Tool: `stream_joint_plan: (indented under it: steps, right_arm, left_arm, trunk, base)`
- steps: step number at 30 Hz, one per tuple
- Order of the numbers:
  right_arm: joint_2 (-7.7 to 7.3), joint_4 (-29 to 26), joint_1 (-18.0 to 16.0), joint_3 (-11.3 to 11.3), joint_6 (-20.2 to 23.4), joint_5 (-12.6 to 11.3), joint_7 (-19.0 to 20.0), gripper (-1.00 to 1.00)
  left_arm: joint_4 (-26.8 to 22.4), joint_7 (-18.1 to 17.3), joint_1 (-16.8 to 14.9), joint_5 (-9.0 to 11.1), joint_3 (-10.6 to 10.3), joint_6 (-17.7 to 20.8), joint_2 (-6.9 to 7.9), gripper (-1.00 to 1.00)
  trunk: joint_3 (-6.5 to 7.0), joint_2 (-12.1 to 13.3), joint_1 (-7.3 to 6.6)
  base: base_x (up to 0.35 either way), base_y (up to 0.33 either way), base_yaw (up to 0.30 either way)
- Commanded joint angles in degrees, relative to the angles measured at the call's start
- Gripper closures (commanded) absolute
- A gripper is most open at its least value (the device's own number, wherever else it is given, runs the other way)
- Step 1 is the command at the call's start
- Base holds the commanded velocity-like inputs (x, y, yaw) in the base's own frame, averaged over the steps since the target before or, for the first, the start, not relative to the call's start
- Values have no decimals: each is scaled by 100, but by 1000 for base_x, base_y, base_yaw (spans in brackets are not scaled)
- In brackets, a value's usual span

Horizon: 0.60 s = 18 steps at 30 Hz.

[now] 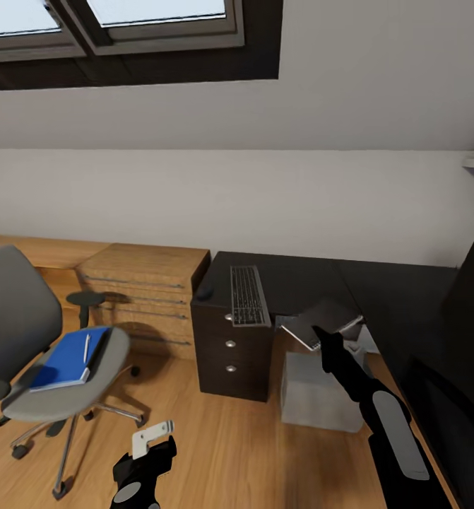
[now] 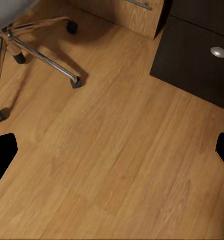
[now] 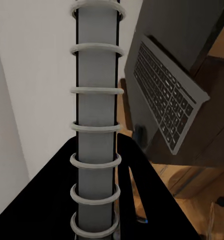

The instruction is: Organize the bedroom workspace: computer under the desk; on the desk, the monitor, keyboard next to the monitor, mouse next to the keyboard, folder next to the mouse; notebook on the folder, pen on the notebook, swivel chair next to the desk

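A wooden floor [image 1: 229, 452] is filling the lower half of the head view, with a dark desk [image 1: 293, 283] standing against the pale wall at centre right. The right gripper [image 1: 326, 338] is clamping a spiral-bound notebook [image 1: 321, 319] at its edge, holding it in the air just right of the keyboard [image 1: 249, 295]; in the right wrist view the wire rings [image 3: 95, 130] are running straight up between the fingers. The keyboard is overhanging the desk's front edge, so a careless swing of the notebook could be knocking it off. The edge grip also looks thin, and the notebook may be slipping or flopping open. The blue folder [image 1: 70, 360], with a pen [image 1: 86, 348] on it, is lying on the swivel chair [image 1: 60, 382] at lower left. The left gripper [image 1: 152, 442] is hanging spread open above the floor, holding nothing.
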Motion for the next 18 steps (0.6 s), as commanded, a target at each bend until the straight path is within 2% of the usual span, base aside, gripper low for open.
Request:
stream_joint_plan:
  steps: [1,7,15,18]
  right_arm:
    - [15,-2,-1,-30,30,-74,19,100]
    - [9,20,3,-44,30,-67,351,100]
    - [9,338,4,-65,-24,-68,410,100]
    - [16,386,4,-66,-167,-65,405,100]
  left_arm:
    - [-8,41,-3,40,-8,16,0,-100]
    - [-8,41,-3,40,-8,23,0,-100]
    - [-8,49,-3,40,-8,25,-3,-100]
    - [-8,50,-3,40,-8,25,-3,-100]
  trunk:
    - [13,39,-19]
    - [120,279,-151]
    - [264,600,-327]
    - [264,600,-327]
  base:
    - [324,0,0]
    - [324,0,0]
    - [324,0,0]
    - [324,0,0]
